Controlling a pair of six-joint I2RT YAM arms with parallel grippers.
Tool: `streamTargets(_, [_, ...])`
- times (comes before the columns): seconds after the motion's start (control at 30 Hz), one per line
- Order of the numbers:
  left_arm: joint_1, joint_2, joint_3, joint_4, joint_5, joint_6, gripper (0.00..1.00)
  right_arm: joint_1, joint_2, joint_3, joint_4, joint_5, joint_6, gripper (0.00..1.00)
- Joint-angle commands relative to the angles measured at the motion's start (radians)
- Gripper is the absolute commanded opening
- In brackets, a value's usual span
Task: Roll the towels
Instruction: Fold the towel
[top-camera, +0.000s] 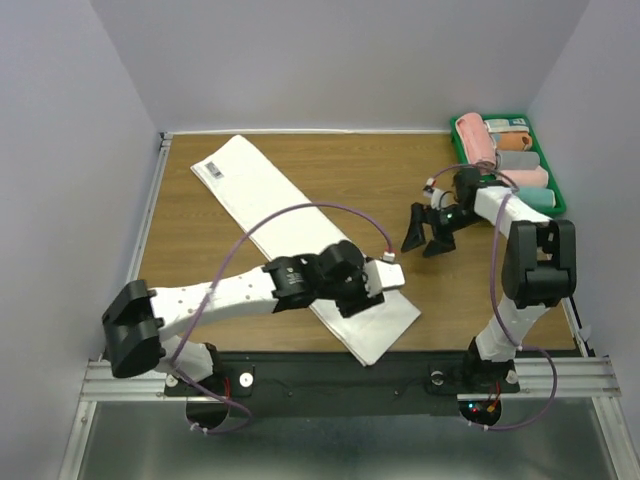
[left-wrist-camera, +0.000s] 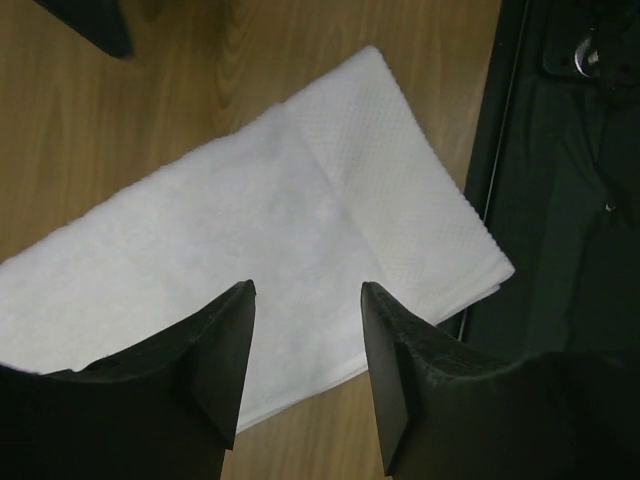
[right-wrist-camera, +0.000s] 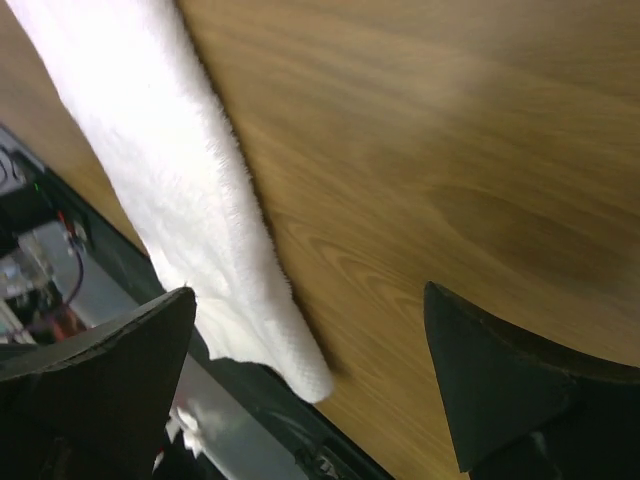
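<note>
One white towel (top-camera: 258, 188) lies flat and diagonal on the table (top-camera: 360, 170), with its near end at the table's front edge.

Two grippers are in view:
- The left gripper (left-wrist-camera: 305, 300) is above the towel's near end, fingers apart, holding nothing.
- The right gripper (top-camera: 423, 245) is to the right of the towel and clear of it, fingers spread, empty.

One green bin (top-camera: 556, 195), far to the right of the towel, holds rolled towels (top-camera: 476, 140); their count is unclear.

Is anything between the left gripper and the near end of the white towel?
Nothing visible. The left gripper hangs open right above the towel, only bare cloth beneath it; the right gripper is off to the side.
</note>
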Motion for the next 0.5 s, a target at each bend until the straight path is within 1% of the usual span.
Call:
streamTargets(0.0, [-0.1, 0.144, 0.017, 0.058, -0.159, -0.201, 0.55, -0.121, -0.067, 0.087, -0.028, 0.04, 0.036, 1.0])
streamTargets(0.03, [-0.144, 0.169, 0.027, 0.066, -0.22, -0.258, 0.55, -0.176, -0.065, 0.099, -0.027, 0.047, 0.054, 1.0])
streamTargets(0.1, [-0.182, 0.247, 0.066, 0.074, -0.257, -0.301, 0.54, -0.236, -0.045, 0.133, -0.031, 0.021, 0.08, 1.0])
streamTargets(0.13, [-0.215, 0.275, 0.08, 0.071, -0.283, -0.345, 0.54, -0.295, -0.022, 0.142, -0.037, -0.001, 0.098, 1.0])
streamTargets(0.2, [-0.251, 0.348, 0.127, 0.06, -0.305, -0.376, 0.54, -0.343, -0.008, 0.165, -0.059, -0.067, 0.095, 1.0])
streamTargets(0.23, [-0.284, 0.386, 0.141, 0.055, -0.326, -0.393, 0.54, -0.372, -0.005, 0.17, -0.073, -0.074, 0.083, 1.0])
streamTargets(0.33, [-0.33, 0.425, 0.185, 0.063, -0.406, -0.39, 0.54, -0.382, -0.013, 0.163, -0.076, -0.065, 0.057, 1.0])
streamTargets(0.47, [-0.337, 0.526, 0.265, 0.029, -0.417, -0.419, 0.54, -0.383, -0.021, 0.144, -0.08, -0.065, 0.04, 1.0])
